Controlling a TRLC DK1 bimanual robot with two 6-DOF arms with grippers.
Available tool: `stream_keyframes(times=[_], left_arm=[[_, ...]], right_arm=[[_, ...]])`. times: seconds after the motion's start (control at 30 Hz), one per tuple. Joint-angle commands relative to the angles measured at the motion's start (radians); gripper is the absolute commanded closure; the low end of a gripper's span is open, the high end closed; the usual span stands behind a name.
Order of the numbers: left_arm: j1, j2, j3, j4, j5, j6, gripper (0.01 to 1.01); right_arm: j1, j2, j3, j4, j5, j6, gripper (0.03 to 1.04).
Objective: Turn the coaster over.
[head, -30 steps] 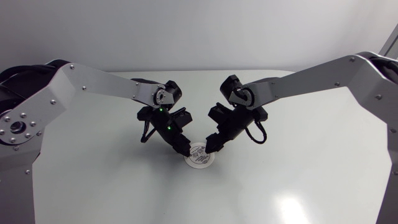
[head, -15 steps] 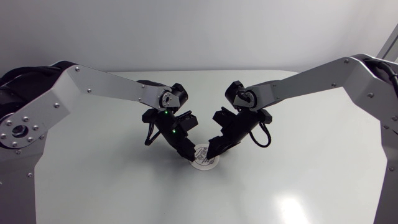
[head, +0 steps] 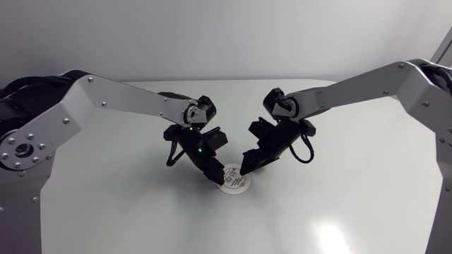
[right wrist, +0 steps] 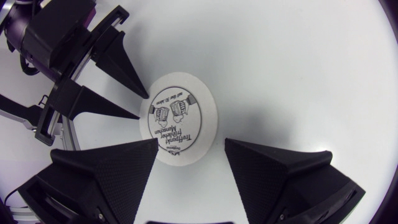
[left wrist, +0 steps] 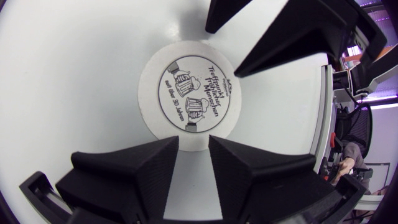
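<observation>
The coaster (head: 232, 178) lies flat on the white surface (head: 353, 204), a little toward 6 o'clock from the surface's middle in the head view, its printed face up. It is a round white disc with a dark circular drawing, and no edge of it looks raised.

The left hand (head: 214, 171) sits at about 10 o'clock of the coaster and the right hand (head: 246, 169) at about 2 o'clock, both with their tips down close to its rim. In the left wrist view the left hand's two fingers (left wrist: 140, 165) are parted by a narrow gap, and the coaster's near edge lies right at that gap, just ahead of the tips. Nothing is pinched between them. In the right wrist view the right hand's fingers (right wrist: 280, 168) are spread wide, with the coaster ahead of them and partly in the space between. One finger overlaps the rim, the other stands apart from it. Whether any tip actually touches the coaster cannot be told.

As for progress, the turning itself seems not to have begun — the hands are in place at opposite sides of the rim, and that is all. What is left is probably everything that counts: lifting one edge off the surface, getting a hold on the thin disc, turning it and laying it down with the print underneath.
</observation>
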Motion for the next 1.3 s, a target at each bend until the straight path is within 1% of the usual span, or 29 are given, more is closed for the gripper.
stream_keyframes(times=[0.0, 0.1, 0.37, 0.53, 0.67, 0.83, 0.9, 1.03, 1.1, 1.17, 1.27], left_arm=[[-0.024, 0.030, -0.018, -0.013, 0.011, -0.010, 0.666], [-0.051, 0.036, -0.015, -0.010, 0.018, -0.013, 0.666], [-0.063, 0.050, -0.015, -0.010, 0.017, -0.013, 0.666], [-0.066, 0.050, -0.020, -0.010, 0.018, -0.013, 0.666], [-0.067, 0.050, -0.023, -0.009, 0.018, -0.013, 0.666], [-0.064, 0.042, -0.023, -0.010, 0.017, -0.013, 0.666], [-0.055, 0.008, -0.032, -0.015, 0.017, -0.010, 0.666], [-0.029, -0.073, -0.046, -0.064, 0.014, 0.007, 0.666], [-0.021, -0.093, -0.044, -0.110, 0.015, 0.018, 0.666], [-0.029, -0.111, -0.046, -0.159, 0.017, 0.024, 0.666], [-0.060, -0.136, -0.058, -0.185, 0.029, 0.029, 0.666]], right_arm=[[-0.009, -0.022, -0.034, -0.016, 0.008, 0.018, 0.28], [-0.008, -0.016, -0.054, -0.004, 0.012, 0.021, 0.28], [0.012, 0.025, -0.063, 0.004, -0.009, 0.037, 0.28], [0.015, 0.050, -0.043, -0.033, -0.078, 0.039, 0.28], [0.022, 0.033, -0.027, -0.070, -0.164, 0.037, 0.29], [0.017, -0.004, -0.008, -0.084, -0.173, 0.041, 0.29], [0.011, -0.012, -0.012, -0.084, -0.164, 0.039, 0.29], [-0.014, -0.013, -0.032, -0.076, -0.140, 0.030, 0.29], [-0.027, -0.009, -0.041, -0.065, -0.127, 0.022, 0.29], [-0.037, -0.004, -0.047, -0.059, -0.121, 0.013, 0.29], [-0.046, 0.004, -0.049, -0.053, -0.112, 0.010, 0.29]])
